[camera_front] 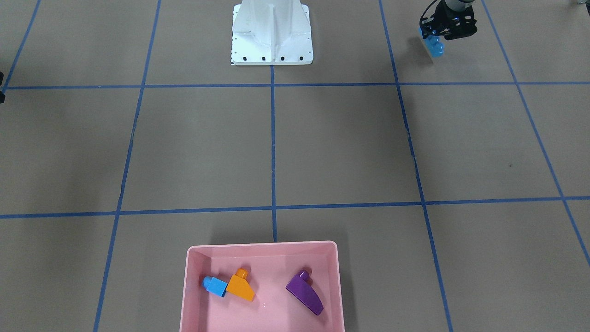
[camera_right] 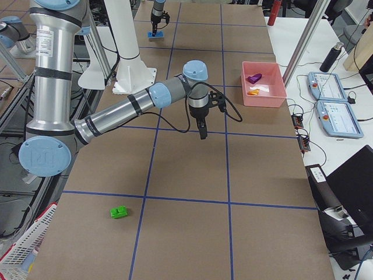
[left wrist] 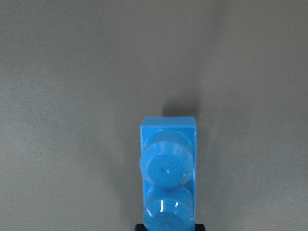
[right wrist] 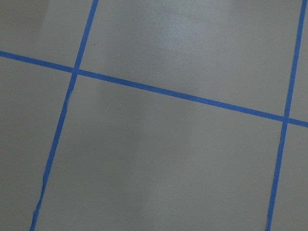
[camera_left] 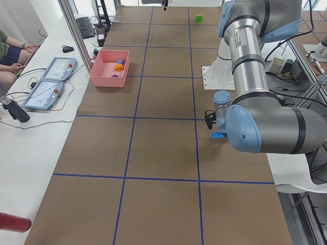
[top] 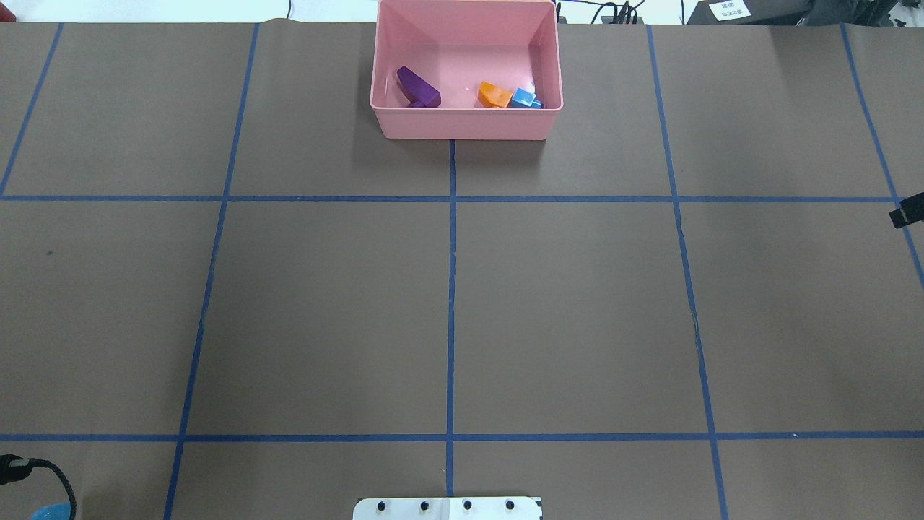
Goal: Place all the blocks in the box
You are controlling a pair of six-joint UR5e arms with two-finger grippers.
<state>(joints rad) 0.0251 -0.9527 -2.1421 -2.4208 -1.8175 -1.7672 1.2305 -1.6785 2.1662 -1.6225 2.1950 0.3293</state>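
Note:
My left gripper (camera_front: 433, 39) is shut on the long blue block (camera_front: 435, 47), held low over the table near the robot's base. The left wrist view shows that block's studs (left wrist: 167, 168) with its shadow on the paper behind it. The pink box (camera_front: 262, 248) stands at the table's far middle. It holds a small blue cube (camera_front: 214, 285), an orange sloped block (camera_front: 240, 287) and a purple wedge (camera_front: 304, 293). A green block (camera_right: 119, 212) lies alone on the table at the robot's right end. My right gripper (camera_right: 202, 129) hangs over bare table, away from any block; it is open.
The white robot base (camera_front: 272, 34) stands at the near middle edge. Blue tape lines divide the brown table cover into squares. Two operator tablets (camera_left: 51, 81) and a dark bottle (camera_left: 15, 109) lie on the side desk beyond the box, where a person sits.

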